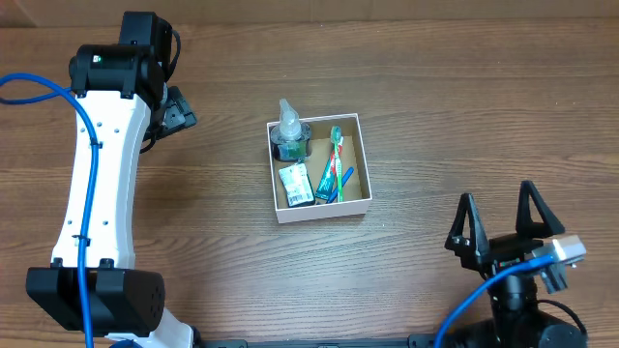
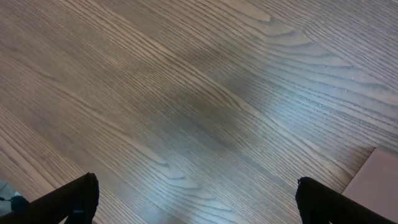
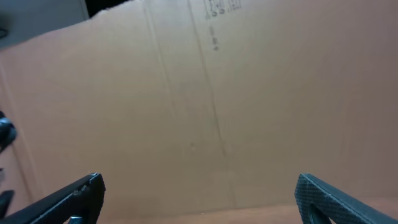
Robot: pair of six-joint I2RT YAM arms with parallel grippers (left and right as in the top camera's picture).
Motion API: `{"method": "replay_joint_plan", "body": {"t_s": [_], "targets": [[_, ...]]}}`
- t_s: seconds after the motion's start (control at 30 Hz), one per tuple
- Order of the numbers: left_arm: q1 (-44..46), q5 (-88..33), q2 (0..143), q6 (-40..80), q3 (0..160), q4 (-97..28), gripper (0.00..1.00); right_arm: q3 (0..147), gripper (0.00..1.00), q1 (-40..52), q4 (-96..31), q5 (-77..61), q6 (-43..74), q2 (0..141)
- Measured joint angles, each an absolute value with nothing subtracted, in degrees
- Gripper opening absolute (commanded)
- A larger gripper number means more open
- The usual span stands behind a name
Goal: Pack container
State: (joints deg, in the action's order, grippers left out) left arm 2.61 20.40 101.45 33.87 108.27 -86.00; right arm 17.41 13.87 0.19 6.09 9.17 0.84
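The container (image 1: 325, 211), a square shallow box with white walls and a brown floor, sits at the middle of the wooden table. Inside it are a clear bottle (image 1: 289, 133) at the back left, a green and white packet (image 1: 296, 184), and a green toothbrush (image 1: 336, 155) next to a blue one (image 1: 332, 184). My left gripper (image 1: 184, 108) is far to the box's left; in the left wrist view it (image 2: 196, 202) stands open over bare wood. My right gripper (image 1: 500, 220) is at the front right, open and empty, and in its own view it (image 3: 199, 199) faces a brown cardboard sheet (image 3: 217, 99).
The left arm's white link (image 1: 97, 174) stretches along the table's left side. A blue cable (image 1: 484, 295) runs by the right arm's base. A pale brown corner (image 2: 376, 177) shows at the lower right of the left wrist view.
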Motion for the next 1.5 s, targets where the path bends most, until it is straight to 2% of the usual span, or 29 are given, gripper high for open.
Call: {"method": "replay_joint_plan", "body": {"t_s": [0.27,0.7,1.03,1.5], "targets": [[2.6,20.4,101.4,33.9,108.3,-86.0,1.00,10.6,1.00,8.6,2.3,3.0,9.1,0.8],[2.6,20.4,101.4,33.9,108.3,-86.0,1.00,1.6,1.00,7.9,5.2,2.3,9.1,0.8],[2.6,20.4,101.4,33.9,108.3,-86.0,1.00,1.1,1.00,7.8,-5.0,1.7,8.8,0.7],[2.6,20.4,101.4,33.9,108.3,-86.0,1.00,1.1,1.00,7.8,-5.2,1.3,6.0,0.7]]}}
